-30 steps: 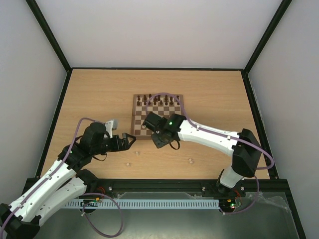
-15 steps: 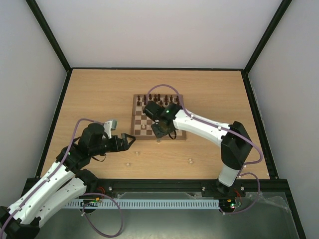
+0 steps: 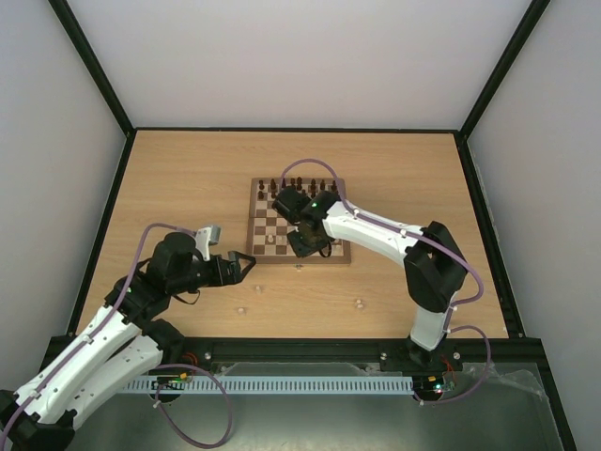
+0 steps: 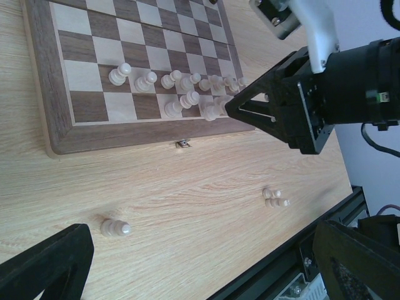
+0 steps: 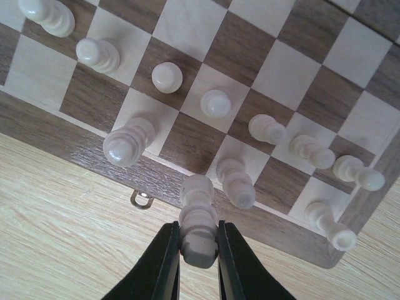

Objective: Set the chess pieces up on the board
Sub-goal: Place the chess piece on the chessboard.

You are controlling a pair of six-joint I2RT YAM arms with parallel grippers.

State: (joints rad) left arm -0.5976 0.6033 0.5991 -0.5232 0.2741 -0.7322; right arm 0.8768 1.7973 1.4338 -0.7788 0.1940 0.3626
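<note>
The board [image 3: 254, 222] lies mid-table, and several pale chess pieces [image 5: 215, 103] stand in its two near rows. My right gripper [image 5: 199, 232] is shut on one pale chess piece [image 5: 199, 209], held tilted just above the board's near border [image 5: 69, 134], beside the small latch [image 5: 142, 200]. From above, that gripper [image 3: 302, 246] hangs over the board's near edge. My left gripper [image 3: 246, 267] hangs well above the table left of the board, open and holding nothing. One loose pale piece [image 4: 115, 228] lies on the table below it.
Dark pieces [image 3: 296, 185] line the board's far rows. Two more pale pieces [image 4: 275, 197] lie on the table near the front rail, right of the latch [image 4: 182, 144]. Black frame rails border the table.
The right arm has carried the pale piece a little lower and farther in over the board's near edge, elbow swinging left. The left arm has stayed put.
</note>
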